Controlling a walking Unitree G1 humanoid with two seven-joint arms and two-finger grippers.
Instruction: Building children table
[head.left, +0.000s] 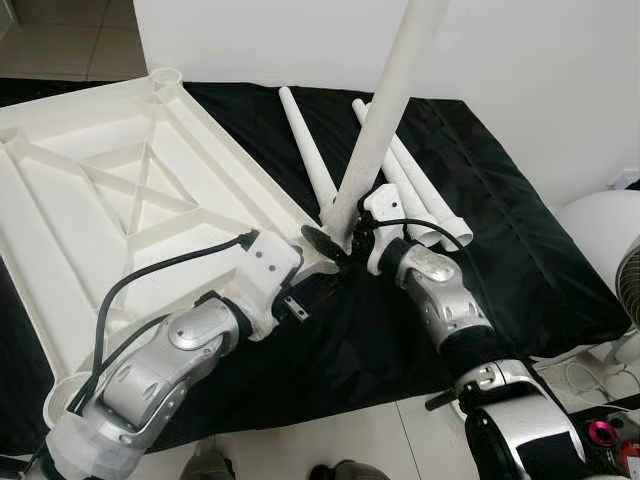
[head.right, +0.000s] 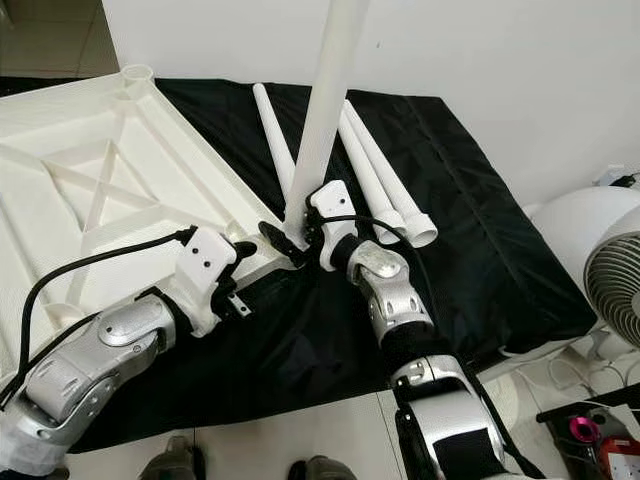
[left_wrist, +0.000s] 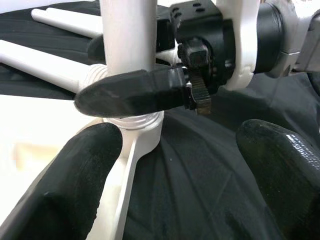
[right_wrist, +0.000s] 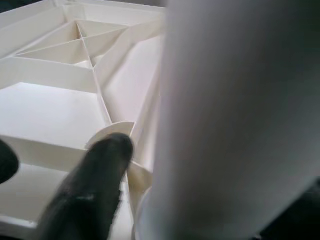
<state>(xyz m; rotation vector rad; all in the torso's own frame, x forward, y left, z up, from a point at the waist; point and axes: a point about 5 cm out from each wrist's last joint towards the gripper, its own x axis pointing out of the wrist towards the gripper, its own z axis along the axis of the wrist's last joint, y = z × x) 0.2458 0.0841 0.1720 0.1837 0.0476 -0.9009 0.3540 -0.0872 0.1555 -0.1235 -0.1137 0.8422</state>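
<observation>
Right pincer (head.left: 343, 238) clamped on upright white leg (head.left: 385, 120) at tabletop (head.left: 100, 190) corner; left pincer (left_wrist: 170, 170) apart, just beside.

The tabletop (head.left: 110, 190) is white all over, its underside crossed by raised ribs of the same white. The upright leg (head.left: 385, 110) and the 3 loose legs (head.right: 375, 170) are white too. They lie on a plain black cloth (head.left: 500, 230). The right gripper (head.left: 335, 245) has black fingers and a white mount on a silver arm.
</observation>
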